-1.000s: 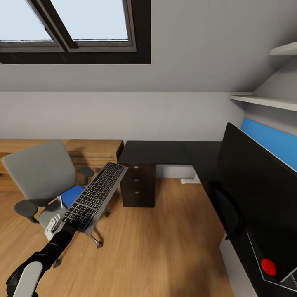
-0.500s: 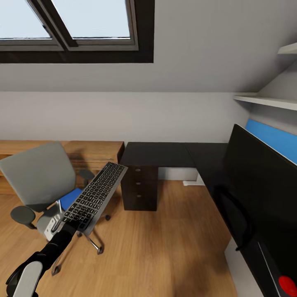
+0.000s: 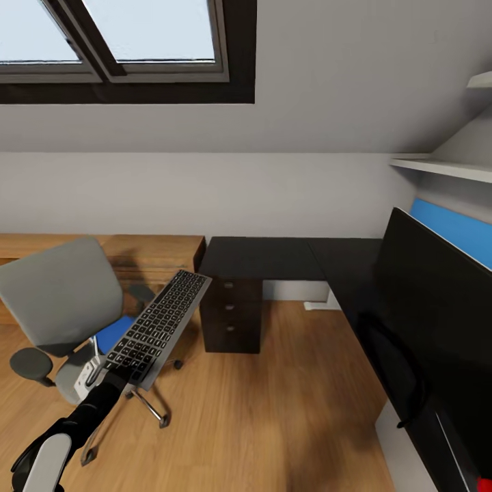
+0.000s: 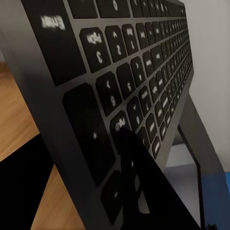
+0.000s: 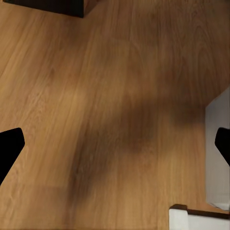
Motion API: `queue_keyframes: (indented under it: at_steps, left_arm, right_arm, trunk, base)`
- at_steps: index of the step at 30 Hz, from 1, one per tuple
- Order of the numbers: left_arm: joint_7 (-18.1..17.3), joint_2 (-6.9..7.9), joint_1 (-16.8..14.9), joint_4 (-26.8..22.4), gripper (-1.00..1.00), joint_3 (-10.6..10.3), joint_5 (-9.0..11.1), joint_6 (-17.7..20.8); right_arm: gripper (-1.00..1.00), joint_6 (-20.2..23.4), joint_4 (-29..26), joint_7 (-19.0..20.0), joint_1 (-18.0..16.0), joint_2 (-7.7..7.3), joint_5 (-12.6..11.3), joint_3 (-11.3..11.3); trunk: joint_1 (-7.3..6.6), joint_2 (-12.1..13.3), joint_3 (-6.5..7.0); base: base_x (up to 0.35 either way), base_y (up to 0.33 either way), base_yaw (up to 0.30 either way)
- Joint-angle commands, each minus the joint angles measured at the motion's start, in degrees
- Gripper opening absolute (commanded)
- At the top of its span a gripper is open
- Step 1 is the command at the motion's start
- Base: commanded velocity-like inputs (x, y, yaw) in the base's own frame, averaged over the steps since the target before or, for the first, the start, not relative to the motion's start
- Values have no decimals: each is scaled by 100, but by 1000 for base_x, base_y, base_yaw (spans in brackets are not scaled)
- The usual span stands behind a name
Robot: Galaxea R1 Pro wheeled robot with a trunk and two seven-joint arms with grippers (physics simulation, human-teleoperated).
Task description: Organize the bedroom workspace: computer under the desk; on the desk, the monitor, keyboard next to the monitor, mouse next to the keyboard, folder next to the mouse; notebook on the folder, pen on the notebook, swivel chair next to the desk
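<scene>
Our left gripper [image 3: 109, 378] pinching the keyboard [image 3: 158, 326] by its near end, swivel chair [image 3: 61, 301] at ten o'clock, desk [image 3: 266, 256] at one, our right gripper's fingertips [image 5: 9, 146] spread above wood floor [image 5: 105, 96].

swivel chair [image 3: 58, 301] at left, folder [image 3: 113, 331] on its seat — keyboard [image 3: 158, 326] in front of it; desk [image 3: 273, 256] behind and right, monitor [image 3: 437, 321] on right wing.

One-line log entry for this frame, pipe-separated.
phase: carrying | left gripper: shut on keyboard | right gripper: open, over floor | folder: on swivel chair | monitor: on desk
</scene>
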Motion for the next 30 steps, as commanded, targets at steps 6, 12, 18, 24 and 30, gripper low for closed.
queue_keyframes:
  at_steps: [6, 12, 18, 24, 30]
  left_arm:
    - [38, 0, -4, -1, -100, 1, 69, 34]
    - [38, -7, -4, 14, -100, 1, 77, 29]
    - [34, -10, -4, 52, -100, 1, 80, 26]
    - [30, -3, -4, 57, -100, 1, 61, 35]
    - [30, -1, -4, 57, -100, 1, 57, 38]
  right_arm:
    - [100, -12, 6, -60, -6, 1, 55, 18]
    - [100, -12, 8, -58, -6, 1, 55, 18]
    - [100, -12, 6, -60, -6, 1, 55, 18]
    - [100, -12, 10, -60, -6, 1, 55, 18]
    - [100, -12, 10, -60, -6, 1, 55, 18]
  trunk:
    - [3, -4, -6]
    - [3, -4, -6]
    - [3, -4, -6]
    - [3, -4, -6]
    - [3, -4, -6]
  base:
    - [310, -46, 0]
    - [321, -90, 0]
    - [299, -96, 0]
    - [294, -97, 0]
    - [287, -97, 0]
